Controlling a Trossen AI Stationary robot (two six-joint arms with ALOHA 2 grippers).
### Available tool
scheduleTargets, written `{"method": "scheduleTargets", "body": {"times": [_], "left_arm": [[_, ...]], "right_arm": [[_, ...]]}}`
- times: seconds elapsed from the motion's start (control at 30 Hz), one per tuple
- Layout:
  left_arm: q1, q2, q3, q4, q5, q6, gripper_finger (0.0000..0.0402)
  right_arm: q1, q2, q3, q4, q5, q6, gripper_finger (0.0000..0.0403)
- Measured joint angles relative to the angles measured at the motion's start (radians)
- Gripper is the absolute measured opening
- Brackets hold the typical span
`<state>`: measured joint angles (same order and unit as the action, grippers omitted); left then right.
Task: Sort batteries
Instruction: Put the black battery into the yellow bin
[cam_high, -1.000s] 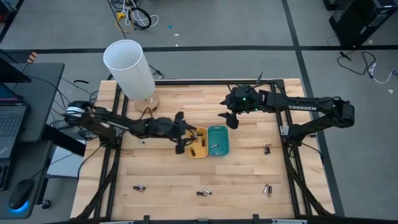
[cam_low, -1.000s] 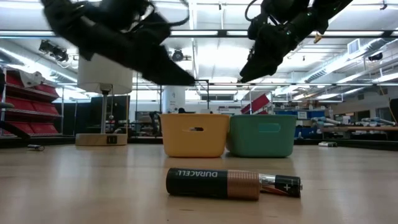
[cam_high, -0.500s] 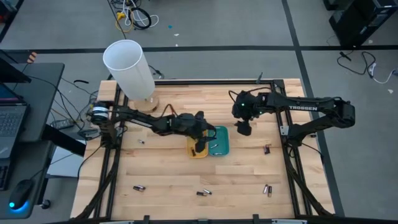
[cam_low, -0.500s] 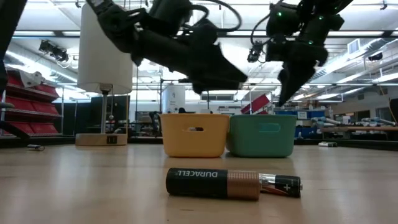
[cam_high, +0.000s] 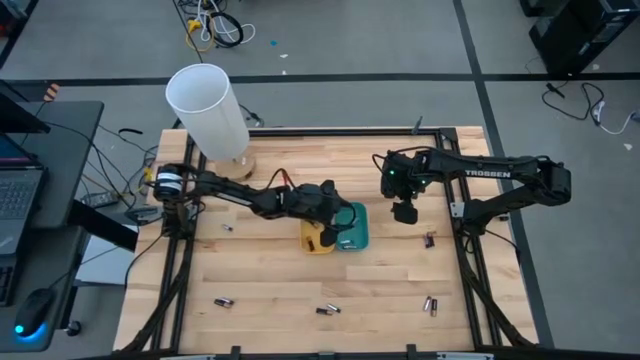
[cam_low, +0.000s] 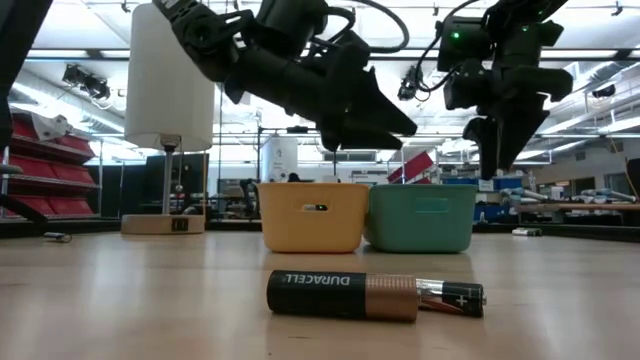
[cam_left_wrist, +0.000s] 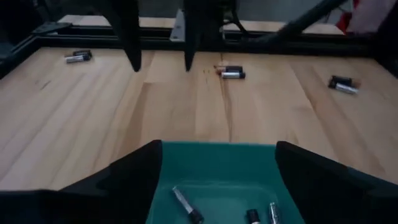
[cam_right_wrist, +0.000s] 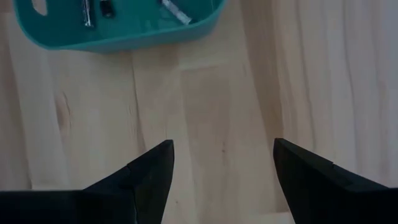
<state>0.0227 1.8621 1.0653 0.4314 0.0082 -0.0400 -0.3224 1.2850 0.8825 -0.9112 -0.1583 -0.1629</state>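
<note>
My left gripper (cam_left_wrist: 217, 149) hovers open and empty over the teal tray (cam_high: 354, 228), where three batteries (cam_left_wrist: 186, 206) lie on the floor. The yellow tray (cam_high: 316, 240) touches the teal one on its left. My right gripper (cam_right_wrist: 222, 144) is open and points down at bare wood, right of the teal tray (cam_right_wrist: 124, 28). Loose batteries lie on the table: one pair near the right edge (cam_high: 430, 240), others along the near edge (cam_high: 222, 301) (cam_high: 328, 309) (cam_high: 431, 304). In the low view a Duracell cell (cam_low: 345, 295) lies in front, a slimmer one (cam_low: 455, 297) just behind it.
A white lamp (cam_high: 208, 108) on a wooden base stands at the table's far left corner. A black frame rail (cam_high: 465, 250) runs along the table's sides. Bare wood lies between the trays and the near edge. A laptop and cables sit off the table's left side.
My left gripper has travelled toward the table's right, from over the yellow tray to over the teal one. My right gripper has moved right and toward the near edge, away from the trays, and has turned until its fingers point straight down.
</note>
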Motion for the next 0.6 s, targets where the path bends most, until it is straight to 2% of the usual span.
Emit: {"method": "scheduleTargets", "body": {"times": [0.27, 0.5, 0.6], "left_arm": [[0.004, -0.069, 0.029, 0.066, -0.105, -0.100, 0.0334], [0.003, -0.091, 0.098, 0.083, -0.142, -0.071, 0.0334], [0.004, -0.092, 0.117, 0.083, -0.145, -0.069, 0.0334]], "right_arm": [[-0.007, 0.000, 0.000, -0.032, 0.002, 0.003, 0.0260], [-0.004, -0.003, -0.018, -0.146, 0.000, -0.012, 0.0267], [-0.002, -0.025, -0.063, -0.167, -0.055, 0.007, 0.0270]]}}
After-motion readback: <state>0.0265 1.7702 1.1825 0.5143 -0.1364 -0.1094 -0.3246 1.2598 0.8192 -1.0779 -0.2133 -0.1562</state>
